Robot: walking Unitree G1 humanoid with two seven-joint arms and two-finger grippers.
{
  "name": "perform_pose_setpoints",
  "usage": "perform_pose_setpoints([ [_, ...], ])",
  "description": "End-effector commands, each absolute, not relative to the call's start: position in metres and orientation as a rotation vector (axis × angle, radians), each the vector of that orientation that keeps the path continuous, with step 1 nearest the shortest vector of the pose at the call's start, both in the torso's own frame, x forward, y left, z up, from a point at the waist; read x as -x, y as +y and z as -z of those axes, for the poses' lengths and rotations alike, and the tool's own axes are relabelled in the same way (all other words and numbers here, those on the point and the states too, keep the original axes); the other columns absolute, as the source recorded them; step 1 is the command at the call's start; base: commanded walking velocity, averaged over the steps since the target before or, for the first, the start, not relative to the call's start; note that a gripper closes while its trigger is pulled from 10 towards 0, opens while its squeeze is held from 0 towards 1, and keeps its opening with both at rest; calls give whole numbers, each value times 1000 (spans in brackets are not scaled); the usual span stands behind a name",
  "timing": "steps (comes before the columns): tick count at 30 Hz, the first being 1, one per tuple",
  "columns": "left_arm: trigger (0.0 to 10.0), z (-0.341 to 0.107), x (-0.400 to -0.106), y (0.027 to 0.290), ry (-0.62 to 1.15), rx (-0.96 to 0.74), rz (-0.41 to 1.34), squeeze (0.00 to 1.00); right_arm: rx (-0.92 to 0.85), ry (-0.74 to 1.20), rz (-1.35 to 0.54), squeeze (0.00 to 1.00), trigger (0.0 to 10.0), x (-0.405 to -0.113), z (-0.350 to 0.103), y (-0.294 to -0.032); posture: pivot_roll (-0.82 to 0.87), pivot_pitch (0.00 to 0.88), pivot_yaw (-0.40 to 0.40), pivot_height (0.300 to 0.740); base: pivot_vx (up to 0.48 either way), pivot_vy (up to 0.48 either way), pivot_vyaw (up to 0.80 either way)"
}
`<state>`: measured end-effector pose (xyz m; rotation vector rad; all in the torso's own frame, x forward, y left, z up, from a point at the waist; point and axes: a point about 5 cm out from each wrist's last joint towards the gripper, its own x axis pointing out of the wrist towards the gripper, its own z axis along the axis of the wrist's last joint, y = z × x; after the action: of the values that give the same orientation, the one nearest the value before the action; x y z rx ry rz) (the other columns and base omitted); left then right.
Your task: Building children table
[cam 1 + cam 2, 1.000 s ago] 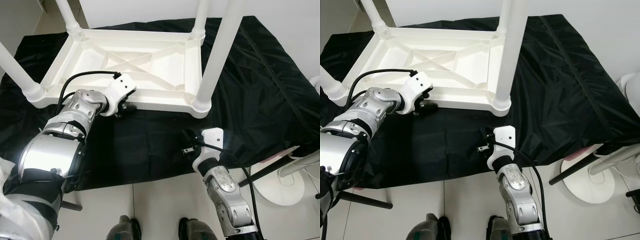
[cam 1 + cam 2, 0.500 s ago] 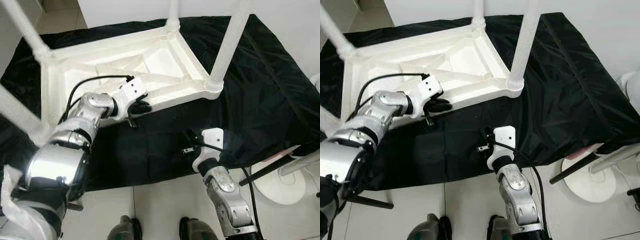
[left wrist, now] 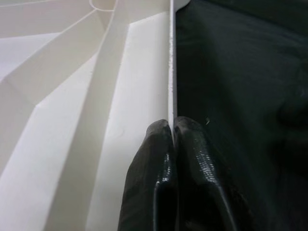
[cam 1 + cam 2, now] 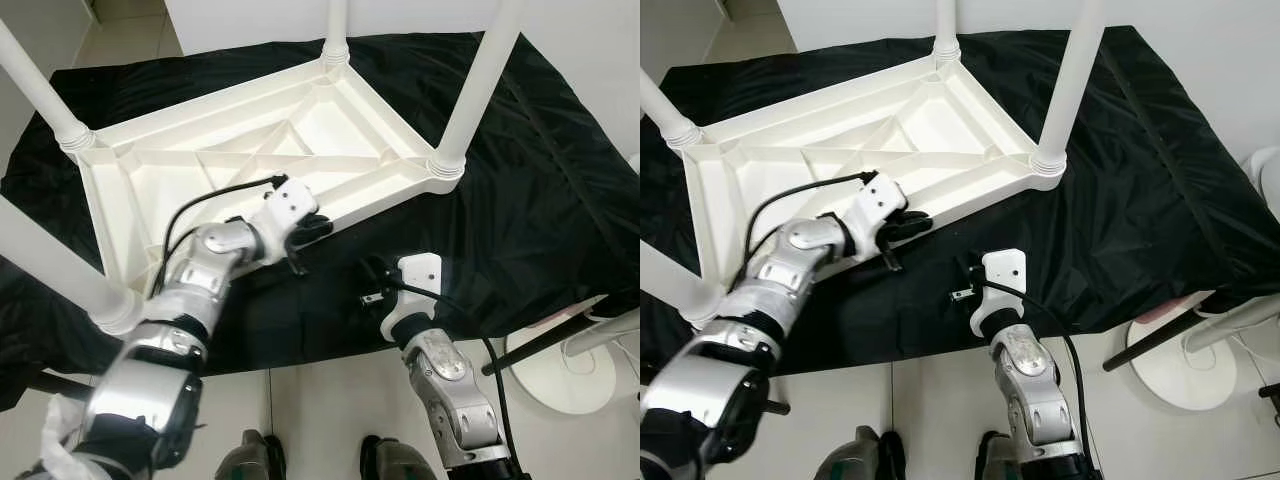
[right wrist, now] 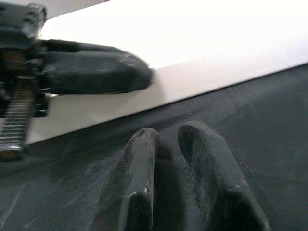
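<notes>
The white children's table (image 4: 205, 170) lies upside down on a black cloth (image 4: 520, 200), its legs (image 4: 478, 95) pointing up. My left gripper (image 4: 318, 228) is shut on the thin rim of the table's near long edge (image 3: 171, 57), one finger on each side of it. My right gripper (image 4: 372, 280) hovers low over the cloth just in front of that edge, a short way from the left gripper; its fingers (image 5: 139, 163) are close together and hold nothing. The left gripper's fingers (image 5: 96, 72) show against the white rim in the right wrist view.
The table's nearest leg (image 4: 50, 265) rises close to my left arm. A white round stand base (image 4: 560, 370) and a black tube (image 4: 535, 345) are on the tiled floor at the right. The cloth's front edge hangs just ahead of my feet (image 4: 255, 460).
The table has turned on the cloth: its left end swung toward me, its right end away. My left gripper, still on the rim, moved right with it. The right arm stayed put.
</notes>
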<state>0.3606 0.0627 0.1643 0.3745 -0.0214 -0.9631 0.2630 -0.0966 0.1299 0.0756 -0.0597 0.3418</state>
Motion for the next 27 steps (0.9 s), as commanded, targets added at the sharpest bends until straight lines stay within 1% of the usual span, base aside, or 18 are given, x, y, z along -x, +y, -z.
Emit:
perform_pose_setpoints([
  [1,10000,-144,-355,59,21,-264,861,0,-82,-49,-353,0,10000,-264,-126,-93,-126,138,63,740,0,0,0],
  [2,10000,-144,-355,59,21,-264,861,0,-82,-49,-353,0,10000,-264,-126,-93,-126,138,63,740,0,0,0],
  [3,10000,-150,-353,56,-11,-226,863,0,-78,-52,-353,0,10000,-266,-127,-94,-122,136,61,740,0,0,0],
  [4,10000,-155,-351,55,-39,-184,862,1000,-76,-55,-350,0,10000,-268,-128,-96,-115,136,57,740,0,0,0],
  [10,10000,-165,-344,57,-88,-136,880,1000,-73,-60,-340,0,10000,-271,-129,-100,-105,134,52,740,0,0,0],
  [11,10000,-170,-338,62,-123,-147,875,165,-69,-63,-330,0,10000,-274,-129,-102,-91,132,41,740,0,0,0],
  [14,10000,-170,-338,62,-123,-147,875,165,-69,-63,-330,0,10000,-274,-129,-102,-91,132,41,740,0,0,0],
  [15,10000,-175,-332,67,-151,-152,868,0,-62,-67,-313,0,10000,-277,-130,-105,-85,131,36,740,0,0,0],
  [19,10000,-180,-327,72,-176,-143,854,0,-46,-69,-285,0,10000,-281,-131,-107,-74,127,31,740,0,0,0],
  [20,10000,-184,-324,76,-216,-144,800,0,-27,-84,-239,0,10000,-287,-133,-111,-66,125,24,740,0,0,0],
  [21,10000,-184,-324,76,-216,-144,800,0,-27,-84,-239,0,10000,-287,-133,-111,-66,125,24,740,0,0,0],
  [23,10000,-188,-318,81,-273,-130,719,0,-6,-116,-194,0,10000,-290,-137,-116,-66,118,19,740,0,0,0],
  [27,10000,-188,-310,88,-292,-92,654,0,-3,-146,-152,0,10000,-290,-139,-123,-68,115,23,740,0,0,0],
])
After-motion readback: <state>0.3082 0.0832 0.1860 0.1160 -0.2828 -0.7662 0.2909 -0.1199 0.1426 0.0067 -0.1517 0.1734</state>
